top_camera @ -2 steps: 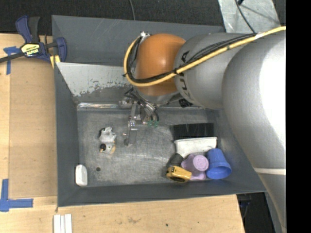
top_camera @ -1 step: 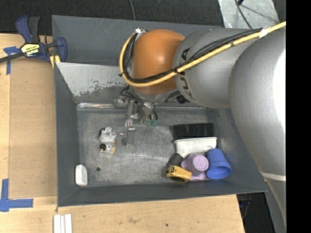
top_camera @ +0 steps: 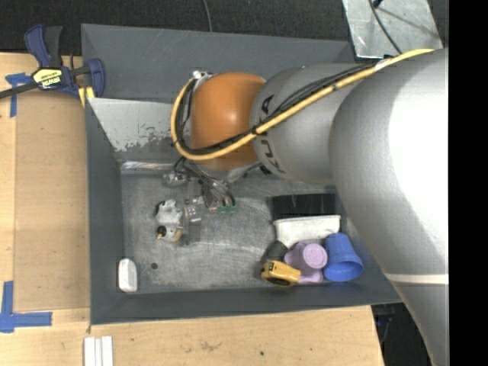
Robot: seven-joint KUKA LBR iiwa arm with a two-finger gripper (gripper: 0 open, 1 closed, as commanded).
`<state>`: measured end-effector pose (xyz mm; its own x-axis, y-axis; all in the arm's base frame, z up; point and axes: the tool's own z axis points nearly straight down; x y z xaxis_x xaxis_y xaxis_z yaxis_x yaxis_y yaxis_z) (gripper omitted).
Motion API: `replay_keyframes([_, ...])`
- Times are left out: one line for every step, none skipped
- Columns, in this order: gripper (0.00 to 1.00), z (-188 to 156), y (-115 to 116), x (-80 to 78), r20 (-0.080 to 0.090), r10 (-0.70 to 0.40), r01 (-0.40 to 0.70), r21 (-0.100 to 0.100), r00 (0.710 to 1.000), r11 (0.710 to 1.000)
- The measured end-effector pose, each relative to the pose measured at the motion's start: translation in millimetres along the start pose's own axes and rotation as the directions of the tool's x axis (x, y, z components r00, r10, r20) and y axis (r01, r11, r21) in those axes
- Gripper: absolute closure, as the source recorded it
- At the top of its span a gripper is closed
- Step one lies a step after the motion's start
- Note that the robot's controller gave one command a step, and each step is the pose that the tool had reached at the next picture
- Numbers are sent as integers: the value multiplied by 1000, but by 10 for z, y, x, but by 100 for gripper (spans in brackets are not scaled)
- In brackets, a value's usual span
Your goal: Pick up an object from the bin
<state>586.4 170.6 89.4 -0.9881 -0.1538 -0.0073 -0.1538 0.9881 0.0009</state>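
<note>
My pincer point(top_camera: 202, 197) sits low over middle of grey metal bin point(top_camera: 103, 204), beneath my orange wrist cover point(top_camera: 221, 120). Spread or pressed together: cannot tell. Small white-and-metal lumpy piece point(top_camera: 168, 221) lies just left of pincer on bin floor. White oblong block point(top_camera: 127, 274) lies in lower-left corner. Heap lower right: blue plastic cup point(top_camera: 345, 258), purple round cap point(top_camera: 312, 257), yellow-black tape measure point(top_camera: 280, 273).

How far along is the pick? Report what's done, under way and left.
Done: the tool is low in the bin, beside a small whitish thing. In hand: nothing visibly lifted; the blue cup and purple cup lie at the right. Left: grasp, lift out.
</note>
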Motion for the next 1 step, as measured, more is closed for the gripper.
replay_keyframes([100, 141, -106, 41, 9, -129, 129, 0, 992, 992])
